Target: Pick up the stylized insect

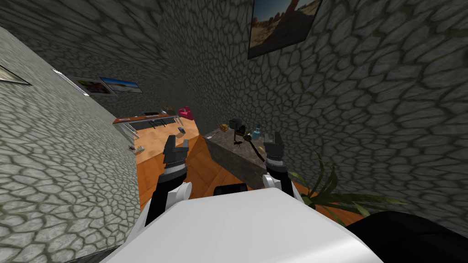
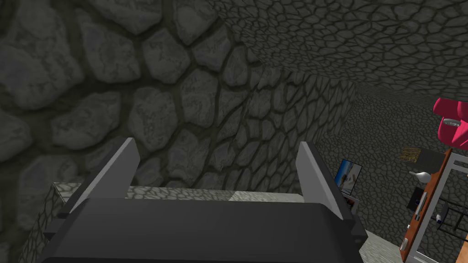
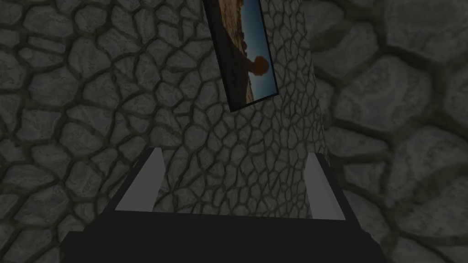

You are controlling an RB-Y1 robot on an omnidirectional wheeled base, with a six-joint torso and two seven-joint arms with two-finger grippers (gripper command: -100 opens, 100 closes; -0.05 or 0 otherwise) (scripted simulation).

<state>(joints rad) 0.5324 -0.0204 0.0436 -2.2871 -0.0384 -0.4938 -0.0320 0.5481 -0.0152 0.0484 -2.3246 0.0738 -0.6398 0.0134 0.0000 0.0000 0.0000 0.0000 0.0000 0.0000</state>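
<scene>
Where the robot stands: on an orange floor, in a narrow strip between stone-patterned walls that close in from the left and right of the head view.
Counter: a low grey stone-patterned counter sits in the middle of the frame against the right-hand wall, and its long front edge slants down toward the right arm.
Stylized insect: what I take for the stylized insect is a small dark spindly shape on the counter top, just left of the right gripper. It is too small to be sure.
Clutter beside it: a dark boxy object, a pale blue bottle and a long dark stick crowd the same top.
Left gripper: the left gripper is raised over bare floor left of the counter, with its fingers spread apart and nothing between them.
Right gripper: the right gripper is at the counter's near end, its fingers likewise wide apart and empty.
Open room: the floor runs on up the frame to a far table with a pink object beside it.
Right flank: a potted plant spreads its leaves at lower right, with a black area below it.
</scene>
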